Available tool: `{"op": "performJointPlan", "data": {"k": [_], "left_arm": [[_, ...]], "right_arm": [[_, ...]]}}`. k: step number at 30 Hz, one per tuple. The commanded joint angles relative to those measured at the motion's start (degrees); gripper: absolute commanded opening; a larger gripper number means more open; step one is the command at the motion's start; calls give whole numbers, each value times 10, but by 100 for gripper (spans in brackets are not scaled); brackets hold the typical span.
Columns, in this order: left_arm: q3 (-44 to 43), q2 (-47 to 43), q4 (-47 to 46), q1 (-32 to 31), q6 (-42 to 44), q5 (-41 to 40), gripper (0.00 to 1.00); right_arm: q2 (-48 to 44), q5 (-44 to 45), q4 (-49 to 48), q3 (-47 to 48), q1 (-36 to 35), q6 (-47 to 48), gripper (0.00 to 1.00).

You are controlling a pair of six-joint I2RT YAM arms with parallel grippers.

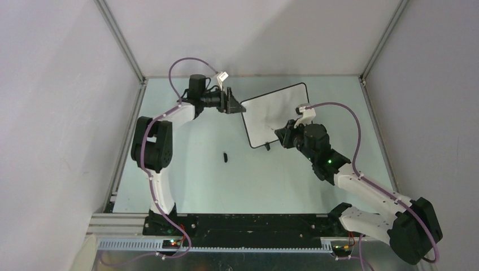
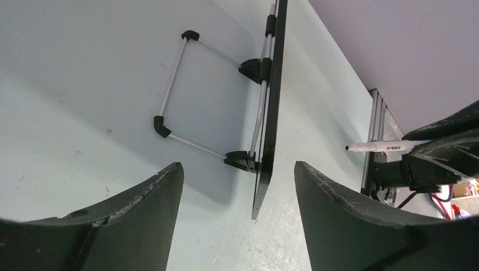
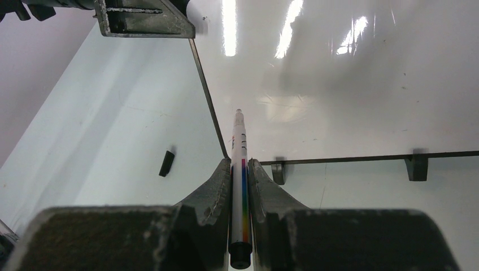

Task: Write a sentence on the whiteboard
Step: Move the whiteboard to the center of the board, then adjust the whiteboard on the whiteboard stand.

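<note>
the whiteboard (image 1: 277,113) stands propped at the back of the tabletop (image 1: 192,180), face blank. the left pincer (image 1: 233,101) is released, jaws straddling the board's side edge without touching, probably to steady it. the right pincer (image 1: 282,134) is clenched on a marker (image 3: 240,148), tip aimed near the lower left corner, poised to write

left gripper (image 2: 237,165): spread wide | whiteboard (image 2: 274,113): edge-on between its jaws | marker (image 2: 384,147): far right
</note>
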State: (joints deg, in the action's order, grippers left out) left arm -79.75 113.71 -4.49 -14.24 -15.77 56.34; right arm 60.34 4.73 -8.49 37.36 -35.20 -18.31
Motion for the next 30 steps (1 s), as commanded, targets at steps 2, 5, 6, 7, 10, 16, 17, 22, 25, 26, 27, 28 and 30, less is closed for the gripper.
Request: {"op": "performJointPlan", "data": {"k": [2, 5, 6, 7, 10, 16, 17, 22, 25, 26, 27, 28, 30], "left_arm": [[-38, -30, 0, 6, -22, -29, 81], [-54, -48, 33, 15, -15, -53, 95], [-60, -55, 53, 21, -14, -64, 98], [-75, -58, 88, 25, -14, -87, 99], [-101, -86, 151, 41, 3, -125, 99], [-137, -155, 264, 46, 77, -302, 99], [-134, -162, 263, 46, 75, -313, 99], [-110, -188, 239, 46, 39, -376, 99], [-91, -180, 196, 46, 15, -357, 99], [-81, -176, 161, 46, 1, -340, 99], [-76, -166, 143, 46, -8, -331, 99], [-74, -159, 113, 45, -30, -320, 99], [-92, -129, 99, 44, -70, -323, 99]], "right_arm": [[-18, 18, -12, 2, 2, 9, 0], [-15, 18, -14, 2, 1, 8, 0], [-14, 17, -14, 2, 2, 7, 0], [-14, 17, -14, 1, 2, 6, 0], [-16, 19, -13, 1, 2, 6, 0], [-30, 19, -21, -7, 3, 0, 0], [-31, 20, -21, -8, 3, 0, 0], [-29, 18, -27, -11, 3, 0, 0], [-31, 17, -26, -11, 3, 0, 0], [-32, 18, -25, -11, 3, 0, 0], [-34, 20, -25, -11, 2, 0, 0], [-35, 21, -23, -12, 3, 0, 0], [-37, 24, -20, -12, 3, 1, 0]]}}
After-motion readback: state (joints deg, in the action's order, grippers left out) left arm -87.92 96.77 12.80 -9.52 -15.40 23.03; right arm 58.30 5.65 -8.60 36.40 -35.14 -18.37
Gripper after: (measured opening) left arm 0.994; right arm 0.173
